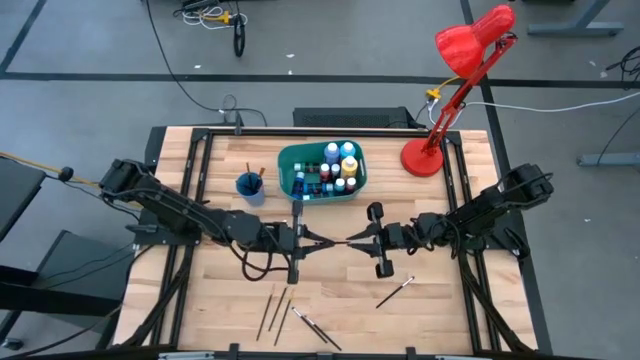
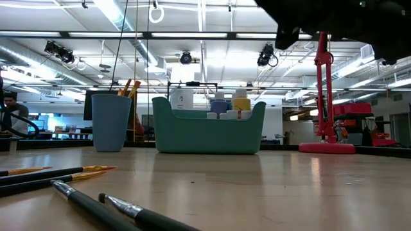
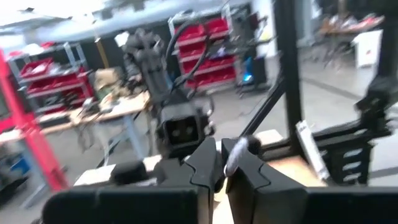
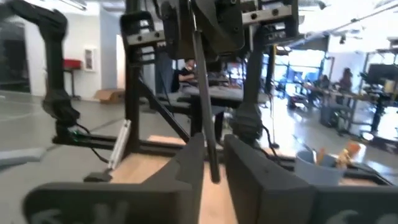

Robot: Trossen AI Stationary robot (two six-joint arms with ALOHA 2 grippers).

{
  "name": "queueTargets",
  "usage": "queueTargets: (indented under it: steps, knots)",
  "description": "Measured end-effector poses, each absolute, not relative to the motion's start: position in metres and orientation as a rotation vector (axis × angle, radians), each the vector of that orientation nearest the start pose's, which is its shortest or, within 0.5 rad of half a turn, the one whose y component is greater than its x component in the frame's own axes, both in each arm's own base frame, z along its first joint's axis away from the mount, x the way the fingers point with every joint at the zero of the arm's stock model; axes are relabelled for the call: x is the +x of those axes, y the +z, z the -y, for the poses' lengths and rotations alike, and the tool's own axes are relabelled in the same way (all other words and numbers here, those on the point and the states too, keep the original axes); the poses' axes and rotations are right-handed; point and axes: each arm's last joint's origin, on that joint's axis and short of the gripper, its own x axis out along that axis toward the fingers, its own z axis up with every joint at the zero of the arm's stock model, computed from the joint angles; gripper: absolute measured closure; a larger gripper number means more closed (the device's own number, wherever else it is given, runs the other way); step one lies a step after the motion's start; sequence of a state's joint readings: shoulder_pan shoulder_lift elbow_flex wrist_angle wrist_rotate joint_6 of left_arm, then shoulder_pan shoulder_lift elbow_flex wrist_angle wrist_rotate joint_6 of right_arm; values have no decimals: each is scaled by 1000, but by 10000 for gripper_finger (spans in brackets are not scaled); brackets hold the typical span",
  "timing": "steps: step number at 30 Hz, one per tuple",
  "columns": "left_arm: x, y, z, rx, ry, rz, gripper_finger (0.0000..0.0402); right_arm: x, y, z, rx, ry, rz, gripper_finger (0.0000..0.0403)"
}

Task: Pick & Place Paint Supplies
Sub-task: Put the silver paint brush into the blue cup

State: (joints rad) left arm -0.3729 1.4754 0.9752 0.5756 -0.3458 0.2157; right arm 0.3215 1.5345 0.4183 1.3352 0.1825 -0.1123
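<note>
Paint supplies, listed from the middle of the tabletop outward (directions as seen from above).

1. Held brush (image 1: 334,241): thin, dark handle, raised off the tabletop (image 1: 440,320) at its centre, lying along the 9-to-3 o'clock line between the two grippers.
2. Left gripper (image 1: 318,241): reaches in from 9 o'clock. Its fingers are pressed together on one end of the held brush, and a pale tip shows between them in the left wrist view.
3. Right gripper (image 1: 352,240): reaches in from 3 o'clock, nose to nose with the left gripper. The other end of the held brush runs into it. Its fingers are opening to let go of the brush.
4. Loose brushes (image 1: 275,312): a small cluster flat on the tabletop at 6 o'clock, some touching or crossing.
5. Single brush (image 1: 395,292): flat at 5 o'clock, apart from the cluster.
6. Bottles (image 1: 335,165): blue, green, yellow and white with pale caps, some standing upright and others lying on their sides inside the bin.
7. Bin (image 1: 290,160): teal plastic, at 12 o'clock.
8. Cup (image 1: 250,186): small, blue, just beside the bin at 11 o'clock, with brush handles sticking up out of it.
9. Lamp (image 1: 423,158): red, its base at 1 o'clock near the far edge.
</note>
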Motion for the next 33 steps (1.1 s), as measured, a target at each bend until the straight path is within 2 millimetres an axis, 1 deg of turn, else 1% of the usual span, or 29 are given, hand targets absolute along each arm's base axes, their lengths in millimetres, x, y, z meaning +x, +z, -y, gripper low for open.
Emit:
queueTargets:
  steps: [4, 8, 10, 14, 16, 20, 23, 26, 30, 33]
  knots:
    - [314, 303, 110, 174, 50, 8, 386, 255, 186, -78, -61, 56, 131, 299]
    - [311, 297, 108, 119, 82, -81, 383, 256, 177, -73, -75, -89, 27, 270]
    - [304, 298, 104, 97, 114, -139, 376, 256, 173, -72, -79, -138, -9, 261]
    - [283, 303, 95, 87, 244, -241, 380, 256, 171, -71, -62, -160, -29, 255]
    - [270, 308, 88, 87, 310, -280, 386, 256, 171, -71, -61, -160, -27, 256]
    - [241, 318, 72, 52, 441, -338, 386, 256, 171, -71, -61, -160, -28, 260]
    - [217, 323, 56, 8, 576, -370, 378, 256, 171, -71, -60, -160, -27, 263]
    - [197, 326, 46, -23, 669, -376, 370, 256, 171, -71, -60, -160, -28, 264]
    - [176, 325, 36, -66, 760, -397, 385, 256, 171, -71, -62, -160, -32, 264]
    - [167, 317, 30, -91, 824, -422, 386, 256, 170, -71, -63, -160, -37, 264]
